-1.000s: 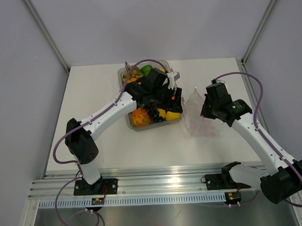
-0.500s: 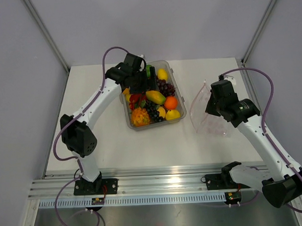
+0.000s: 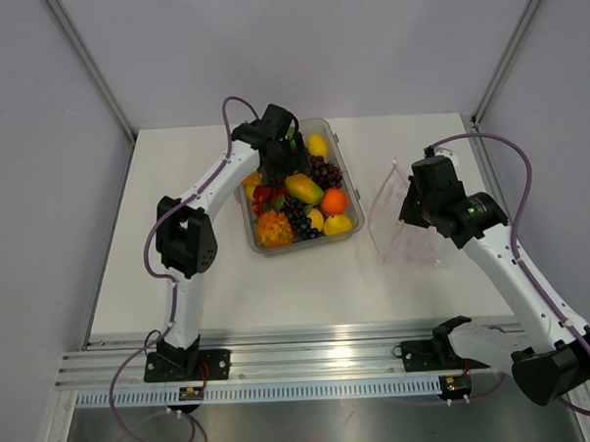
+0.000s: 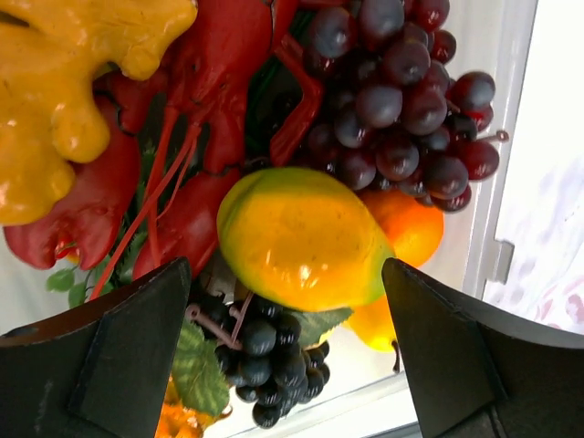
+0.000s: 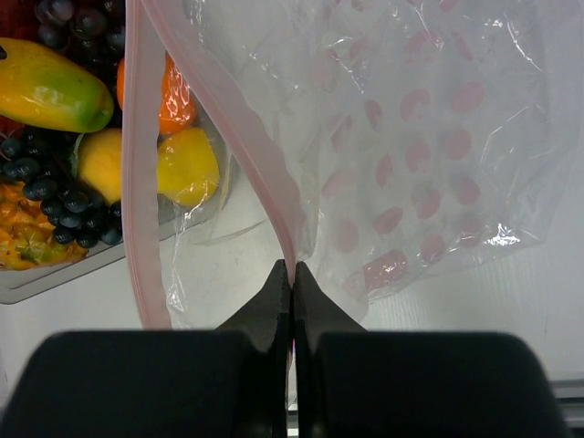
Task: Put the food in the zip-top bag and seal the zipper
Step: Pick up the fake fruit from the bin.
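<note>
The food lies piled in a clear tray (image 3: 302, 246): a mango (image 3: 303, 189), purple grapes (image 3: 322, 169), an orange (image 3: 333, 200) and lemons (image 3: 338, 223). My left gripper (image 3: 281, 171) hangs open just above the pile. In the left wrist view its fingers straddle the mango (image 4: 301, 237) without touching it, with grapes (image 4: 392, 91) beyond. The zip-top bag (image 3: 401, 231) stands to the right of the tray, its mouth gaping. My right gripper (image 3: 402, 201) is shut on the pink zipper (image 5: 258, 151) and holds that edge up; the other lip (image 5: 137, 182) hangs free.
Red chillies and a lobster-like toy (image 4: 210, 91) fill the tray's left side, next to a yellow lumpy piece (image 4: 64, 100). The tray's right rim (image 4: 488, 228) runs close to the bag. Grey walls enclose the white table (image 3: 180, 285).
My left gripper has swung from the tray's right side back over its middle and has opened wide. The right gripper lifted the bag's edge, and its mouth now gapes wider.
</note>
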